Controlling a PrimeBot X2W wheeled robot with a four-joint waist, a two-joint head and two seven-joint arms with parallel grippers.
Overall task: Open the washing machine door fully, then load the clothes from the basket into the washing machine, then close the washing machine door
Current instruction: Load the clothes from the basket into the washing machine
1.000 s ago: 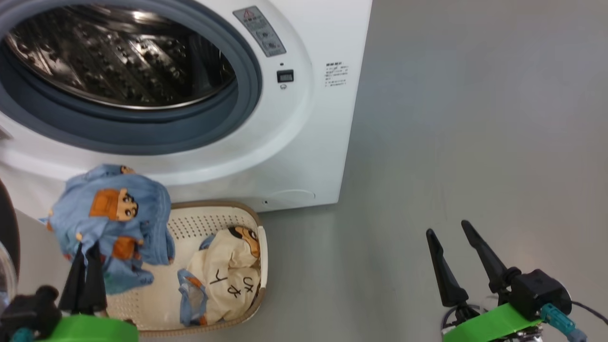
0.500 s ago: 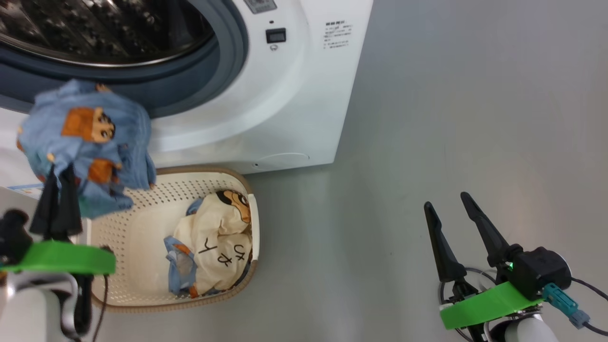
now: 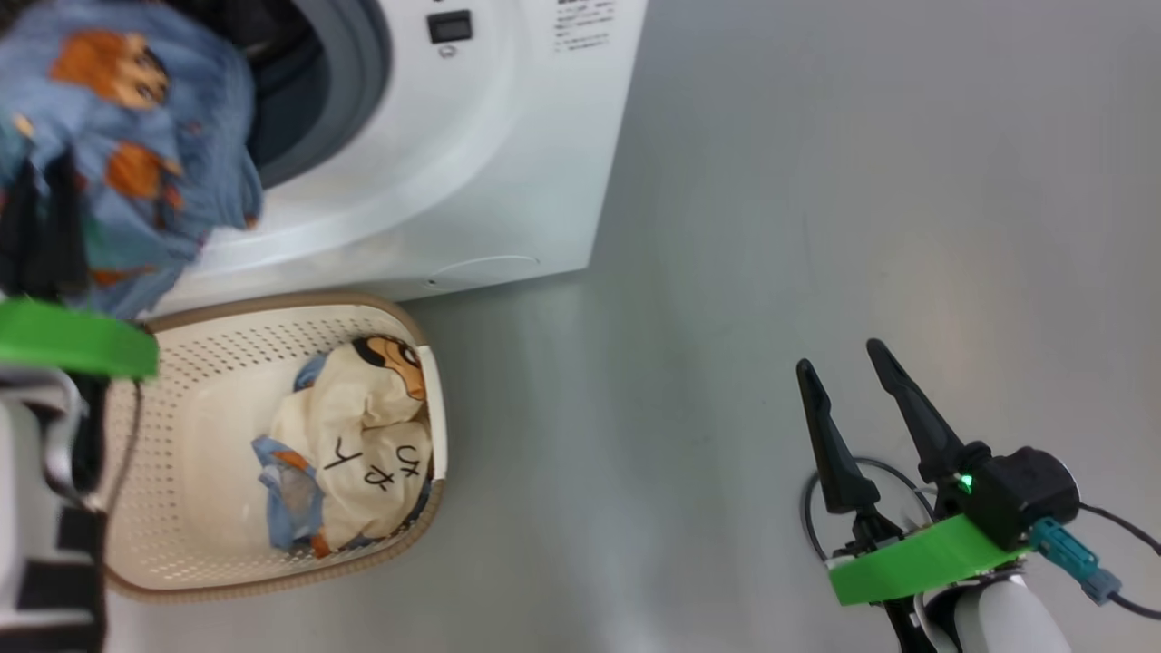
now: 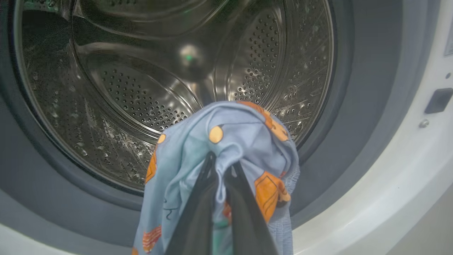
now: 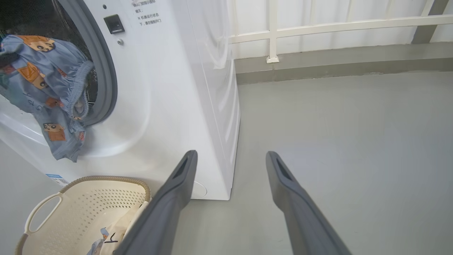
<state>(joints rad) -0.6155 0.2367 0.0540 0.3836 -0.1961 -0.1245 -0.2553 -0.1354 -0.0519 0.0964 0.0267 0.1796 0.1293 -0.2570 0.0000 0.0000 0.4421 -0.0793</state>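
My left gripper (image 4: 221, 163) is shut on the light-blue garment (image 4: 244, 141) with orange patches and holds it up in front of the washing machine's (image 3: 490, 163) open mouth, just before the grey gasket (image 4: 339, 106) and the steel drum (image 4: 141, 88). From the right wrist that garment (image 5: 46, 85) hangs over the opening's lower rim. The cream garment (image 3: 363, 444) with black lettering lies in the cream basket (image 3: 181, 435) on the floor before the machine. Over bare floor to the right, my right gripper (image 3: 839, 367) is open and holds nothing. The door is out of view.
Grey floor (image 3: 816, 181) spreads to the right of the machine. A white railing (image 5: 318, 28) over a low kerb runs along the far side behind it. The basket's white handle (image 5: 42, 212) faces the right side.
The left gripper has carried the light-blue garment from over the basket to the drum opening. The head camera has tilted, shifting the whole picture. The right gripper has stayed open.
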